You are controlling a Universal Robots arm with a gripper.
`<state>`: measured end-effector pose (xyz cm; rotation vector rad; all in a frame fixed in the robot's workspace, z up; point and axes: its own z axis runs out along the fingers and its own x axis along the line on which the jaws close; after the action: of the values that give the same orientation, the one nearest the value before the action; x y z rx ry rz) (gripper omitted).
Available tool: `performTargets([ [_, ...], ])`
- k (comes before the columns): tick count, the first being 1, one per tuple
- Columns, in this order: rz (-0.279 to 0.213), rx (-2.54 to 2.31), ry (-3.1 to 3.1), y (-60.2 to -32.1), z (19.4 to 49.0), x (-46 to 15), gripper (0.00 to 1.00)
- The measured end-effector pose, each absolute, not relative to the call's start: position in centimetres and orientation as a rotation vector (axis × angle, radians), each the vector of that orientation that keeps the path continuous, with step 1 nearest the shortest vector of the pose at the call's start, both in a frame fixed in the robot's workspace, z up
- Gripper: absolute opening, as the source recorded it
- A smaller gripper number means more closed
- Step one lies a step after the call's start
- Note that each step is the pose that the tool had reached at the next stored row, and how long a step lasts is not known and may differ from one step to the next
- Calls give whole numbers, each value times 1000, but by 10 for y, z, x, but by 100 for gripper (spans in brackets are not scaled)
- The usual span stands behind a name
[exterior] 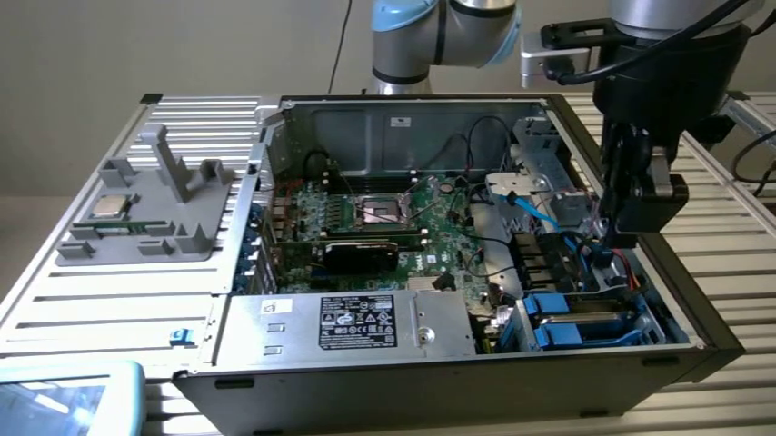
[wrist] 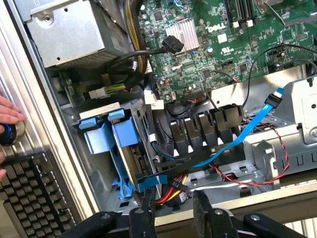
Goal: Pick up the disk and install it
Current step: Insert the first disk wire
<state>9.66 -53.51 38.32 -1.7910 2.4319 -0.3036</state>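
The disk (exterior: 580,320) sits in the drive cage at the case's near corner on the exterior view's right, its blue carrier tabs (wrist: 106,130) facing up and its grey side (wrist: 134,157) showing between the cage walls. My gripper (exterior: 616,238) hangs above the case's edge on that side, just behind the cage. In the wrist view my gripper (wrist: 176,207) is open; the two black fingers (wrist: 148,203) stand apart over a bundle of red, yellow and black wires, and nothing is held between them.
A silver power-supply box (exterior: 352,322) fills the case's near side beside the green motherboard (exterior: 388,213). A blue data cable (wrist: 233,144) loops over the black connectors. A grey fixture with a CPU chip (exterior: 112,205) stands outside. A person's hand (wrist: 7,116) rests near a keyboard (wrist: 34,193).
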Motion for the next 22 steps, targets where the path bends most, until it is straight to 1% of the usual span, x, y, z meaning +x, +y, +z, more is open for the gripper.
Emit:
performTargets([
  [7,-300,-1793,2435,-536,398,123,44],
  [12,-289,-1802,2444,-546,414,134,44],
  [16,-261,-1829,2475,-553,414,135,44],
  [22,-255,-1833,2479,-553,415,135,44],
])
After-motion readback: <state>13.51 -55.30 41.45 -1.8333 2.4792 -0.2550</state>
